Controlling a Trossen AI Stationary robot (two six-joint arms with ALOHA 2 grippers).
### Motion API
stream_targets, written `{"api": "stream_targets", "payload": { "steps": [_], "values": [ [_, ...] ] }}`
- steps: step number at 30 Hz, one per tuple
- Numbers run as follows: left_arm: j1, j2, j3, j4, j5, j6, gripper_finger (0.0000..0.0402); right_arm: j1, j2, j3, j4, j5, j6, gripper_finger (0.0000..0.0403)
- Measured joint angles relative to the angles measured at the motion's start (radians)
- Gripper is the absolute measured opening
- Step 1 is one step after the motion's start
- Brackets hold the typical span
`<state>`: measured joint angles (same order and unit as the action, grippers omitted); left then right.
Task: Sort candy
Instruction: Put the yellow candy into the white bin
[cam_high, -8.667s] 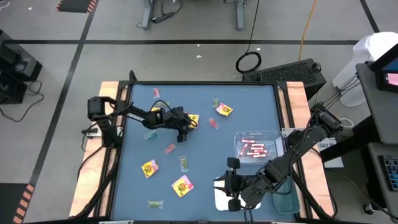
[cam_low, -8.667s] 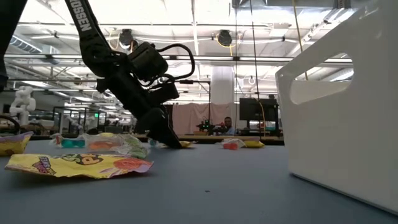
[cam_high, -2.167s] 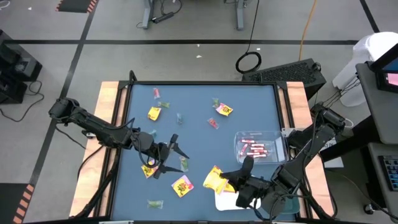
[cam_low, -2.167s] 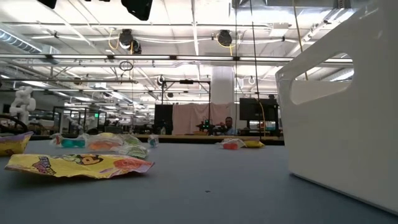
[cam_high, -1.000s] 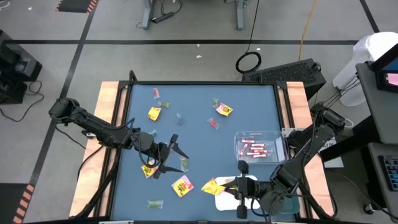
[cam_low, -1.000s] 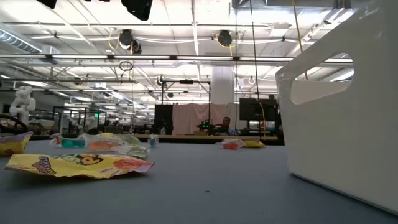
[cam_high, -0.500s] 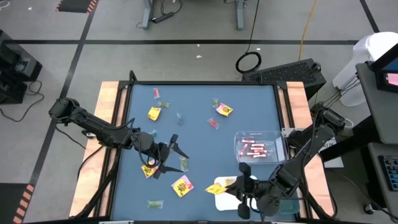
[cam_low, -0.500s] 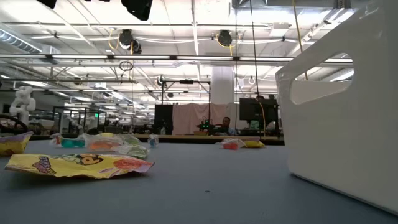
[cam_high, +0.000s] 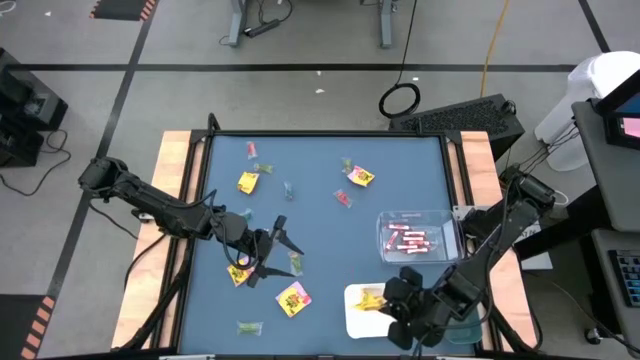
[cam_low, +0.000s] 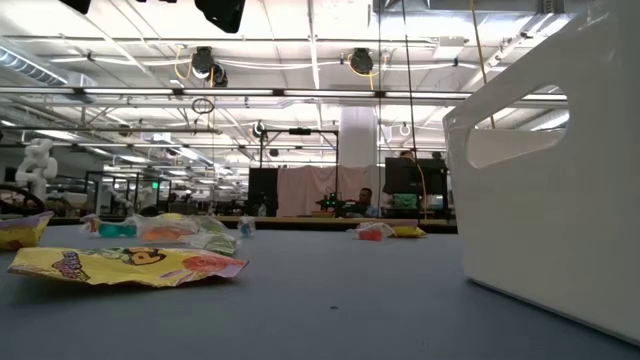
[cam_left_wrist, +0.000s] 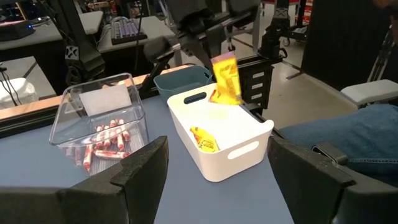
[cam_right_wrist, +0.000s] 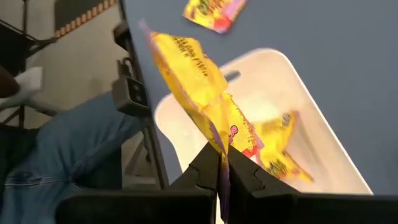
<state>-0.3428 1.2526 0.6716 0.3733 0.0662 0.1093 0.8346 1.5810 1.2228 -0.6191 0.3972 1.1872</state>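
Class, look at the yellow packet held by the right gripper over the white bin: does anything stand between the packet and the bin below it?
Nothing visible does. The right gripper is shut on the yellow packet, which hangs above the open white bin. The bin holds only another yellow packet lying on its floor, with free space beside it.

The blue surface (cam_high: 320, 210) with wooden side rails stands on a grey floor (cam_high: 300, 95) marked by dark lines. A black cable coil (cam_high: 400, 100) lies on the floor beyond it. The low view shows a large hall with ceiling lights (cam_low: 310, 40), beams and a distant curtain (cam_low: 305, 190).
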Motion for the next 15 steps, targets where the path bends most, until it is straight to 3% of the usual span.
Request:
{"api": "stream_targets", "payload": {
  "steps": [7, 15],
  "values": [
    [0.000, 0.000, 0.000, 0.000, 0.000, 0.000, 0.0279, 0.017, 0.024, 0.000, -0.085, -0.011, 0.095, 0.0002],
    [0.000, 0.000, 0.000, -0.025, 0.000, 0.000, 0.0279, 0.017, 0.112, 0.000, -0.117, -0.169, 0.206, 0.0005]
  ]
}}
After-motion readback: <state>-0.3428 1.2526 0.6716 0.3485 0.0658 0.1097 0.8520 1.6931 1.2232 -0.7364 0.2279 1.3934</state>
